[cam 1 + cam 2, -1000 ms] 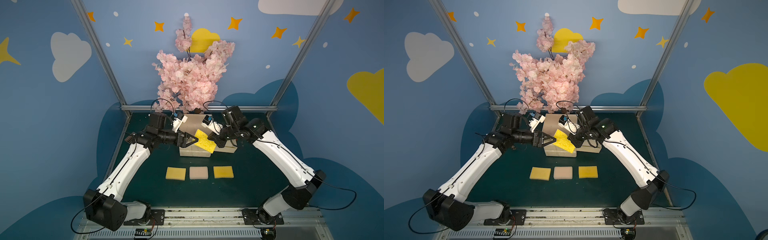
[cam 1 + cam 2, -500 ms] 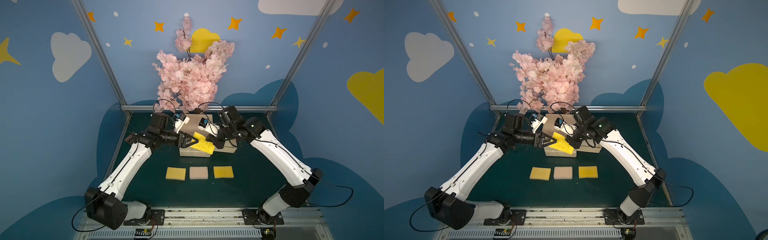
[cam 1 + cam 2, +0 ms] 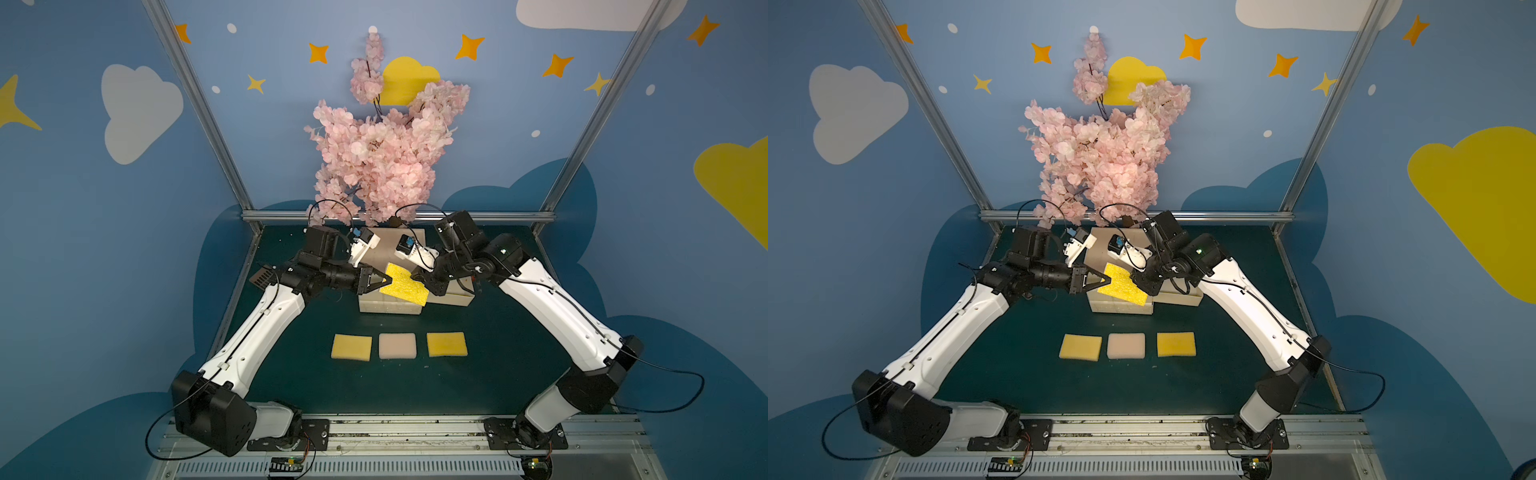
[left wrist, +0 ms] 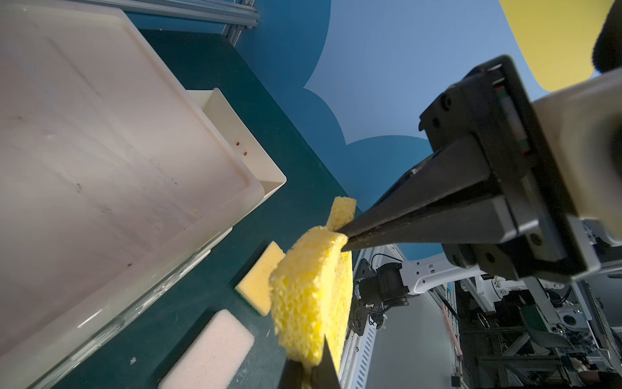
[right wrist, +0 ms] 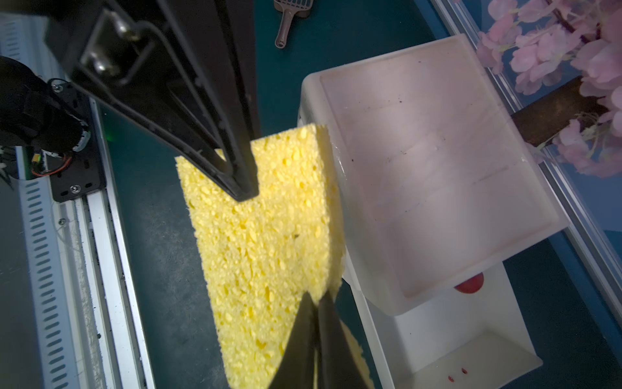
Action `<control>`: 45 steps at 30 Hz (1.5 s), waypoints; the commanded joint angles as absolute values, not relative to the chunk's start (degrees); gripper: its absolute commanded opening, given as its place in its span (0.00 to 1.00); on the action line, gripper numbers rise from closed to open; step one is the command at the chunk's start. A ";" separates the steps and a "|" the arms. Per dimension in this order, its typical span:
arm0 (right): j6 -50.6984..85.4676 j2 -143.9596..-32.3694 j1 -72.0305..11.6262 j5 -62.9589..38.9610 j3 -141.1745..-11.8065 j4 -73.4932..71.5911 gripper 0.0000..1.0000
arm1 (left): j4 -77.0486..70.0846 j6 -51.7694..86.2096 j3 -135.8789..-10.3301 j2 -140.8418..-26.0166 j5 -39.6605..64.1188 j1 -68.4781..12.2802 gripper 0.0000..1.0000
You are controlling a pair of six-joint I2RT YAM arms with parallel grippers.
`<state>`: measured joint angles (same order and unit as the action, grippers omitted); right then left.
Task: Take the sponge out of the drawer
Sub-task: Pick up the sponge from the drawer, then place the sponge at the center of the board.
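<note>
Left tool (image 3: pixel 385 283) and right tool (image 3: pixel 416 275) on opposite sponge (image 3: pixel 405 286) corners

Bright yellow porous sponge (image 3: pixel 405 286), tilted, pinched at opposite edges between left gripper (image 3: pixel 386 281) and right gripper (image 3: pixel 414 275), white drawer (image 3: pixel 454 297) pulled open just below.

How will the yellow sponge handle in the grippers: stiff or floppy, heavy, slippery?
Probably soft and bendy: the sponge bows between the left gripper and right gripper, each pinching an edge. Likely light, since those fingertip pinches alone hold it in the air. Its coarse, pitted face should resist slipping.
</note>
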<state>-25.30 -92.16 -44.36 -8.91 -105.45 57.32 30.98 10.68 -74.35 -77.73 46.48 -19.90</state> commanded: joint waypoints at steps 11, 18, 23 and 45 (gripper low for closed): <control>-8.41 -83.01 -39.87 4.91 -89.92 31.21 0.79 | 25.85 21.14 -73.36 -77.07 43.55 -20.73 0.02; 1.76 -74.25 -33.06 2.81 -80.58 23.22 0.87 | 22.25 30.66 -65.01 -71.32 33.74 -25.36 0.02; 8.29 -70.97 -28.41 1.98 -75.99 19.21 0.88 | 14.76 40.00 -56.34 -67.12 28.29 -30.80 0.02; 16.72 -65.53 -20.93 -5.47 -68.22 16.44 0.88 | 2.15 65.04 -41.75 -73.38 -4.89 -68.11 0.02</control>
<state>16.34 -68.90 -21.12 -5.43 -68.66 17.80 3.79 61.98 -40.36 -72.18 -1.30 -66.76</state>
